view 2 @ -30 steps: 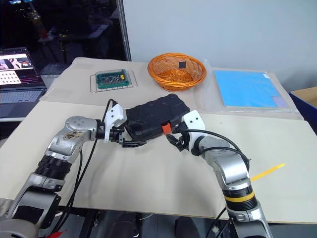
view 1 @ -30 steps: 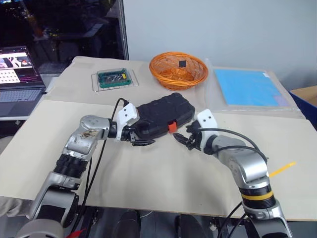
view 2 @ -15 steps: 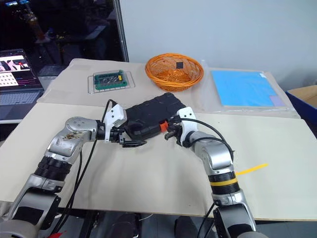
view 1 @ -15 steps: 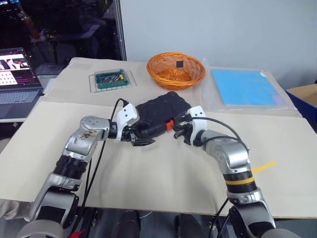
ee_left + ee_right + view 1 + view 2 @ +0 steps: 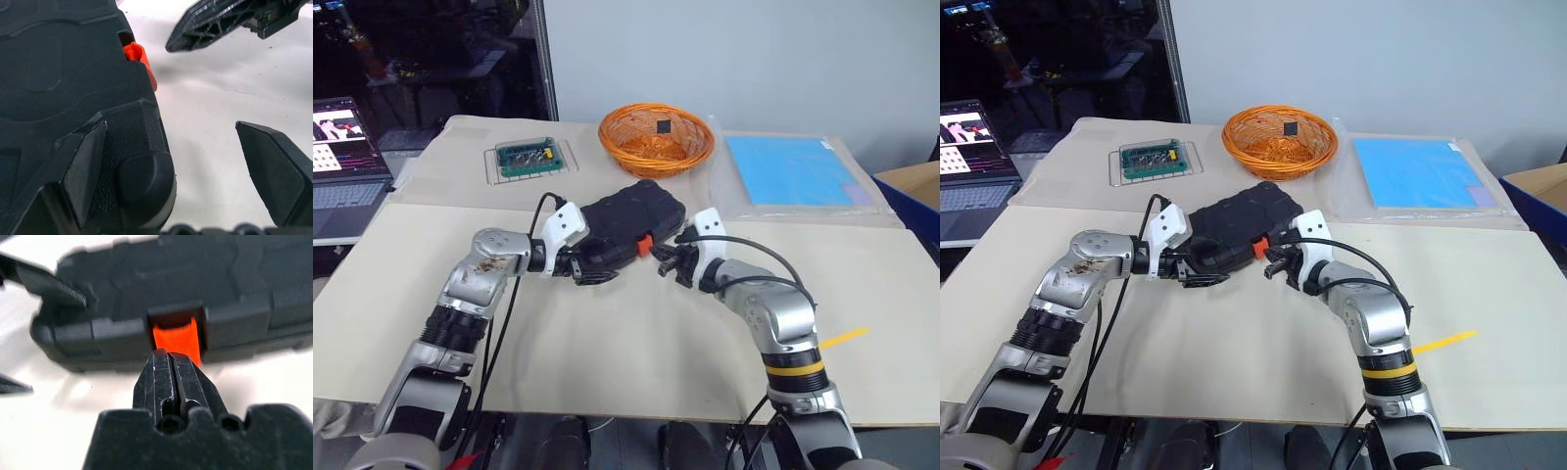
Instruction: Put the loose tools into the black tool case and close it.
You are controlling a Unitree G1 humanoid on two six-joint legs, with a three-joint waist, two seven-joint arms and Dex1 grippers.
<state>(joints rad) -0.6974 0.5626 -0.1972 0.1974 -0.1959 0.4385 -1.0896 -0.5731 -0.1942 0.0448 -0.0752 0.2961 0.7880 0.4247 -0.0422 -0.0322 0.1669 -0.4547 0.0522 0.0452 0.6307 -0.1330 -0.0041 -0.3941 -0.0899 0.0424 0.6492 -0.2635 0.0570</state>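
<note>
1. Black tool case (image 5: 631, 230) lies lid-down on the bench (image 5: 636, 343), orange latch (image 5: 177, 339) facing the right hand (image 5: 171, 363).
2. Right hand, a second ago spread, is now clenched empty, tips against the latch: latching underway.
3. Left hand (image 5: 590, 274) released, bracing the case's corner.

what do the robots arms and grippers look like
Both arms are silver-grey metal with black ribbed segments and loose black cables. The right arm carries a yellow band. Each wrist has a white housing ahead of the left gripper and right gripper, both with black, pointed two-finger ends.
</note>
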